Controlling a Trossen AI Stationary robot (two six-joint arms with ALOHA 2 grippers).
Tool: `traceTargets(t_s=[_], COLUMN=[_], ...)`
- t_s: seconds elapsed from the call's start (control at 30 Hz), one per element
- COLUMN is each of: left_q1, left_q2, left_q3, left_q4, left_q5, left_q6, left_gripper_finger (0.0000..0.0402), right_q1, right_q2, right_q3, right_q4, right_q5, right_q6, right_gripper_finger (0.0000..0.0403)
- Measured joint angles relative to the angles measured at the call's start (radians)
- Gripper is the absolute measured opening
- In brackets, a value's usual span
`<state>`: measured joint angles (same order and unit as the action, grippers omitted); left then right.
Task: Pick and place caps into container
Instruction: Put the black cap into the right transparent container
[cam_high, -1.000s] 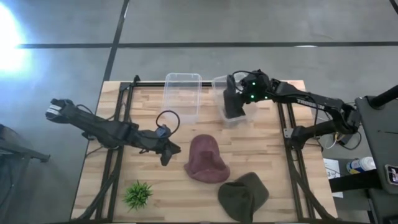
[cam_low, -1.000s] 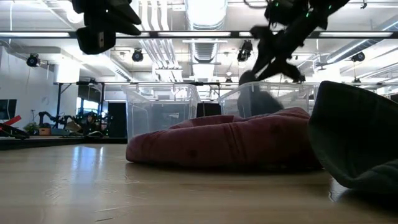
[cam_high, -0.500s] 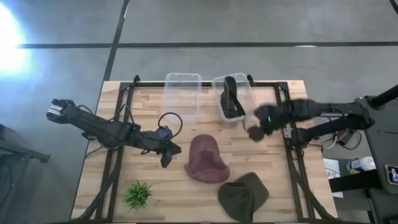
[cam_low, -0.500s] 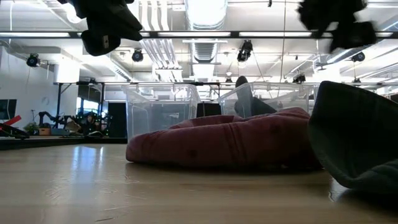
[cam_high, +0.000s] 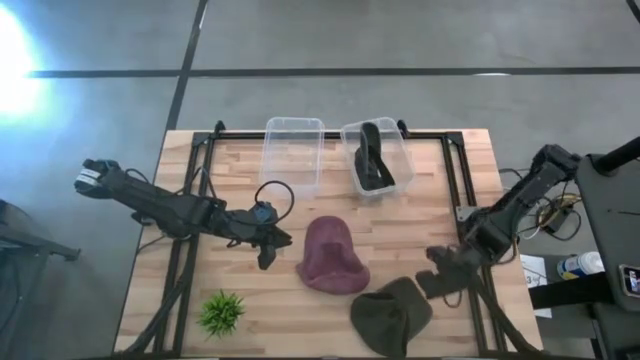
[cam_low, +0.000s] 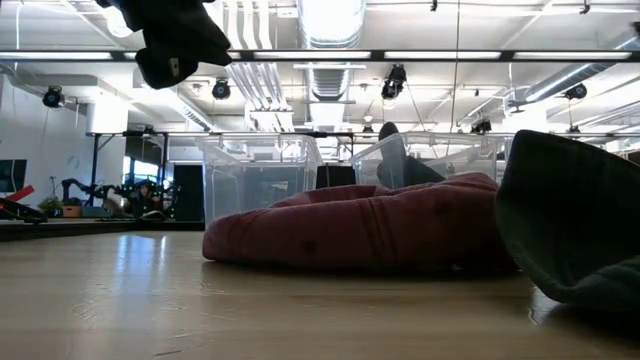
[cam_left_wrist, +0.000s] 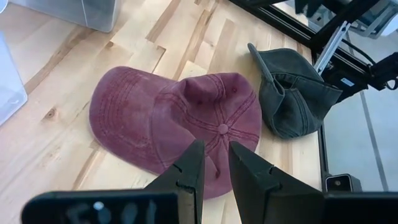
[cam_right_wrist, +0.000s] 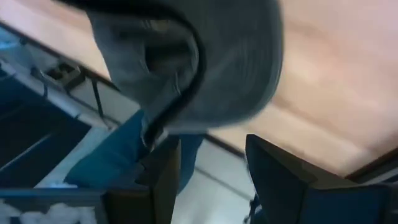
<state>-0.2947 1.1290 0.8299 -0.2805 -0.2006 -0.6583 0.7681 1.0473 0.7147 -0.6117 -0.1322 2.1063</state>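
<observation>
One dark olive-grey fabric cap (cam_high: 374, 160) is seen lying in the right clear plastic tub (cam_high: 397, 140). The right end effector (cam_high: 437, 283), open and empty, is poised beside the second olive-grey cap (cam_high: 390, 314) on the wooden surface (cam_high: 440, 215), judged the next pick. A descent and closure on its fabric is called for. The maroon fabric cap (cam_high: 331, 256) lies before the left end effector (cam_high: 268, 255), nearly closed, holding nothing.

Left arm stretched across worktop middle, left tool (cam_high: 267, 252) hanging with fingers (cam_left_wrist: 186, 171) close together, narrow gap between. Right arm folded at right edge, right tool (cam_high: 432, 283) low, fingers (cam_right_wrist: 277, 177) apart.
</observation>
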Motion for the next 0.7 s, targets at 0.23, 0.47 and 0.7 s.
traceTargets(t_s=[0.23, 0.47, 0.7], left_q1=[0.0, 0.0, -0.001], left_q2=[0.0, 0.0, 0.0], left_q3=[0.0, 0.0, 0.0], left_q4=[0.0, 0.0, -0.007], left_q5=[-0.022, -0.035, -0.035], left_q6=[-0.039, -0.061, -0.078], left_gripper_finger=[0.0067, 0.0067, 0.0067], right_q1=[0.141, 0.204, 0.205], right_q2=[0.066, 0.166, 0.316], right_q3=[-0.093, -0.147, -0.218], right_q4=[0.203, 0.413, 0.734], right_q5=[0.0, -0.026, -0.021], right_q6=[0.028, 0.061, 0.055], right_gripper_finger=[0.0178, 0.0176, 0.0176])
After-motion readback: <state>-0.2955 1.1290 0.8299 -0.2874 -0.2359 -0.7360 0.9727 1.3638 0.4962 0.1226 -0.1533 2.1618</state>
